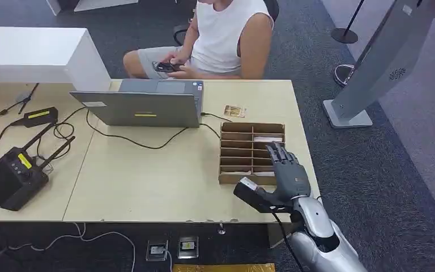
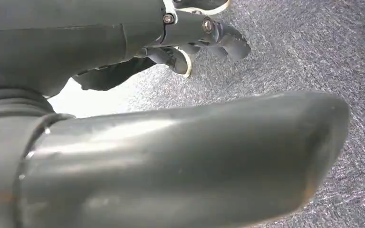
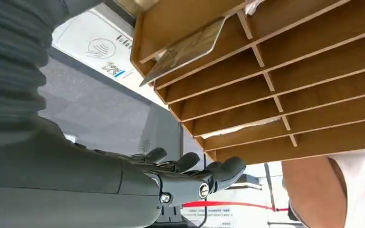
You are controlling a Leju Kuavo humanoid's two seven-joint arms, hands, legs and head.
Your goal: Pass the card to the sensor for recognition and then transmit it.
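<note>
A wooden slotted box (image 1: pixel 251 153) stands on the table's right part. My right hand (image 1: pixel 286 169) hovers over its near right slots, fingers stretched out and apart, holding nothing. In the right wrist view a yellowish card (image 3: pixel 186 48) leans in one slot of the box (image 3: pixel 285 85), apart from my fingers (image 3: pixel 190 175). The sensor (image 1: pixel 250 194) with a white face (image 3: pixel 97 47) lies by the box's right side, under my right hand. Another card (image 1: pixel 235 111) lies flat beyond the box. My left hand (image 2: pixel 204 33) hangs above grey carpet, holding nothing.
An open laptop (image 1: pixel 147 105) with a cable stands at mid table. A black controller (image 1: pixel 14 175) and a power adapter (image 1: pixel 39 116) lie at the left. A person (image 1: pixel 221 39) sits behind the table holding a phone. A grey kiosk stand (image 1: pixel 374 68) is at the right.
</note>
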